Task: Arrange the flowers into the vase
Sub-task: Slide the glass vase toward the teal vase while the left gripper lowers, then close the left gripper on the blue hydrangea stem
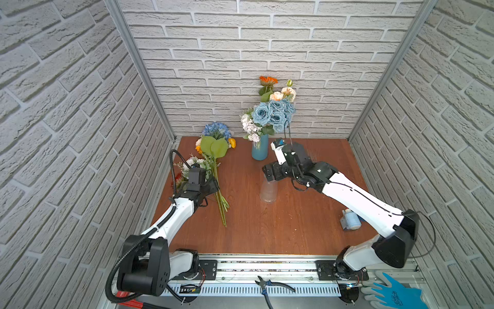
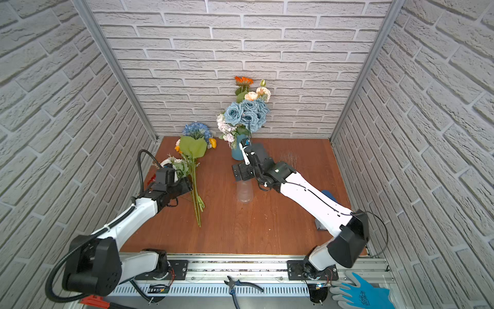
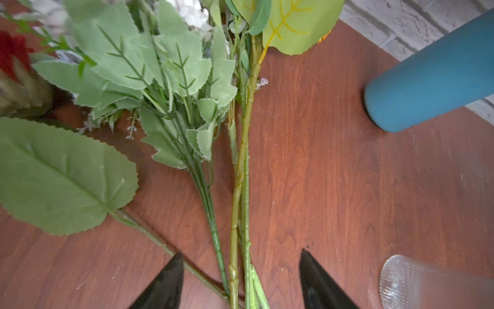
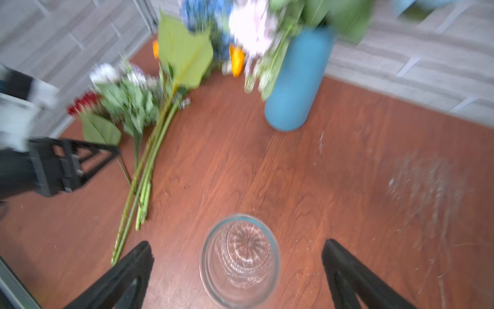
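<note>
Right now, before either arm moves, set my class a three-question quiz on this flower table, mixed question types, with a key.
1. True or false: the clear glass vase already holds flowers.
2. What lies between the open jaws of the left gripper? A) green stems B) the blue vase C) nothing
3. Fill in: the blue roses stand in the ___ vase.
Key: 1 false, it is empty. 2 C. 3 blue.
</note>
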Available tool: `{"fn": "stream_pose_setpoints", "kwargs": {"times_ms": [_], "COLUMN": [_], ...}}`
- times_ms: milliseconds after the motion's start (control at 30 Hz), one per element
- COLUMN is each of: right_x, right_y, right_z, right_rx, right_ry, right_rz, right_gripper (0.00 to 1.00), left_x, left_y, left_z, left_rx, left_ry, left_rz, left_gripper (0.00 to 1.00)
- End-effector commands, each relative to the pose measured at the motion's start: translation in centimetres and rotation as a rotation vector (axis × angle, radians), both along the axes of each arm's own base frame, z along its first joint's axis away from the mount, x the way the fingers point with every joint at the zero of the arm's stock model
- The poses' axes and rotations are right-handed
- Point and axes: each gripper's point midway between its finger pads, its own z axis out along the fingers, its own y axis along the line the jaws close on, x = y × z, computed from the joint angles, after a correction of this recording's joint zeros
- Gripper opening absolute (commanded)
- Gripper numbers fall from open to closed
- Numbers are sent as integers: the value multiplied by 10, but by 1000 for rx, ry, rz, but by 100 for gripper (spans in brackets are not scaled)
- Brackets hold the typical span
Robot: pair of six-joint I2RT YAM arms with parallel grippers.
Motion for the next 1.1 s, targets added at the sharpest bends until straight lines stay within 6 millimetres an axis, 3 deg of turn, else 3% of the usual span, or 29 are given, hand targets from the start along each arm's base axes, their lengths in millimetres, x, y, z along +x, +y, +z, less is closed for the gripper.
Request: {"fn": "stream_pose_setpoints", "kwargs": {"times_ms": [0, 167, 467, 767, 1067], "right_x": [-2, -5, -9, -8, -8], "right_y": [-18, -42, -54, -60, -65], "right_z": [19, 5, -24, -31, -28], "right_rx": [15, 7, -39, -62, -75], "right_ry": [-103, -91, -17, -11, -19], "right_rz": [-36, -94, -134, -165, -180], "right_gripper": [100, 100, 100, 100, 100], "left_x": [15, 34, 53, 52, 54], "left_y": [2, 0, -1, 1, -3], "left_z": [-2, -17, -43, -69, -73], "left_rx": [72, 105, 148, 168, 154], "left_ry": [25, 81, 161, 232, 239], "left_rz": [-19, -36, -54, -61, -68], "left_gripper": [57, 48, 39, 22, 0]}}
